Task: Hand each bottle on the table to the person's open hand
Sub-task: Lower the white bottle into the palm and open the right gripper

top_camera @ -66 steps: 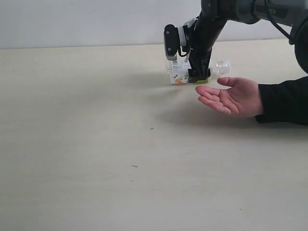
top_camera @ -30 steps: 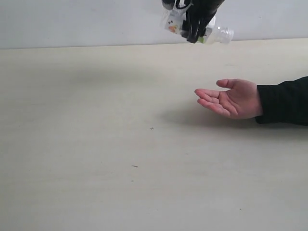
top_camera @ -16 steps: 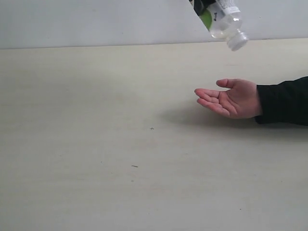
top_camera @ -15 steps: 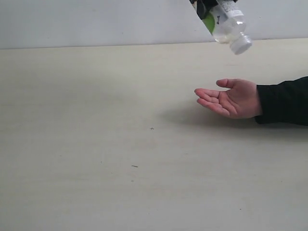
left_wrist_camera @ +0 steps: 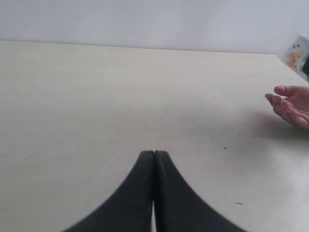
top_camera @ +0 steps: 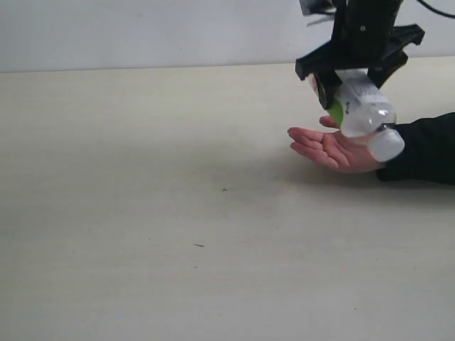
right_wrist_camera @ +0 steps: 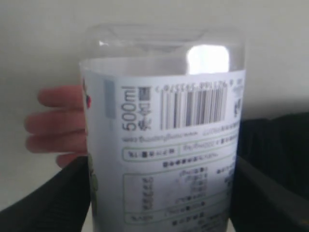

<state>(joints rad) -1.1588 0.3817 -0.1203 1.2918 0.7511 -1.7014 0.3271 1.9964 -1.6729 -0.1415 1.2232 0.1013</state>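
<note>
One clear bottle (top_camera: 361, 112) with a white-and-green label hangs tilted, its white cap low and toward the camera, just above the person's open hand (top_camera: 328, 148). My right gripper (top_camera: 355, 89) is shut on the bottle's labelled body (right_wrist_camera: 161, 159), black fingers (right_wrist_camera: 58, 198) on both sides. The hand's fingers (right_wrist_camera: 57, 123) show behind the bottle, black sleeve (right_wrist_camera: 275, 150) beside it. The palm lies face up on the table (top_camera: 142, 177). My left gripper (left_wrist_camera: 154, 153) is shut and empty, low over bare table; the hand (left_wrist_camera: 292, 104) lies far off in that view. No other bottle is in view.
The person's black-sleeved forearm (top_camera: 426, 149) rests on the table at the right edge. A pale wall (top_camera: 142, 32) runs behind the table's far edge. Tiny dark specks (top_camera: 225, 190) mark the tabletop.
My right gripper lifted the bottle off the table, swung it cap-down, and has now come down with it to just above the open palm. The hand stayed put.
</note>
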